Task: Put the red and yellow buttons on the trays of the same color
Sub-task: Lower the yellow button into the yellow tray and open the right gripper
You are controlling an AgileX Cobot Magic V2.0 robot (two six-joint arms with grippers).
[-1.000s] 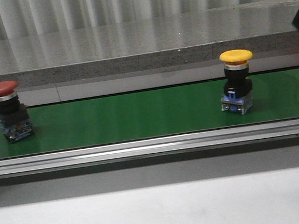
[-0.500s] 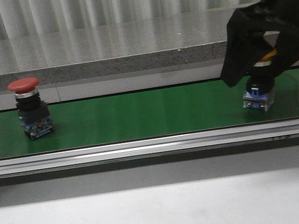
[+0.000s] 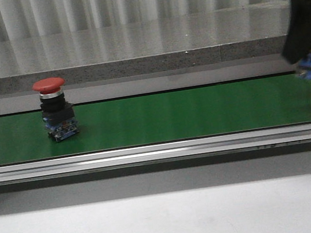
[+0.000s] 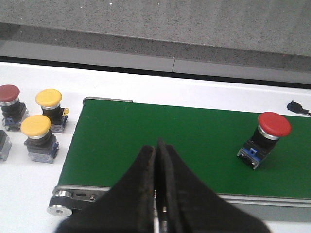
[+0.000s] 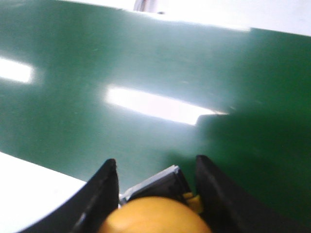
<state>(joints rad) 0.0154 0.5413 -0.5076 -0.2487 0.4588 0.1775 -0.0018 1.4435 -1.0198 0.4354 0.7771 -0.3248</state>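
One green conveyor belt (image 3: pixel 173 117) fills the scene, and the step in hand is judged to be the carrying off of the yellow button (image 5: pixel 155 216). This button is clamped between the jaws of the right gripper (image 3: pixel 308 41) and is held clear above the belt's right end. The red button (image 3: pixel 55 108) stands upright on the belt's left part. The left gripper (image 4: pixel 158 194) is seen pressed closed, empty. Next, a yellow tray must be reached; none is visible.

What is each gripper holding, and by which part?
Right gripper holds the yellow button by its sides below the cap. Left gripper is shut, holding nothing.
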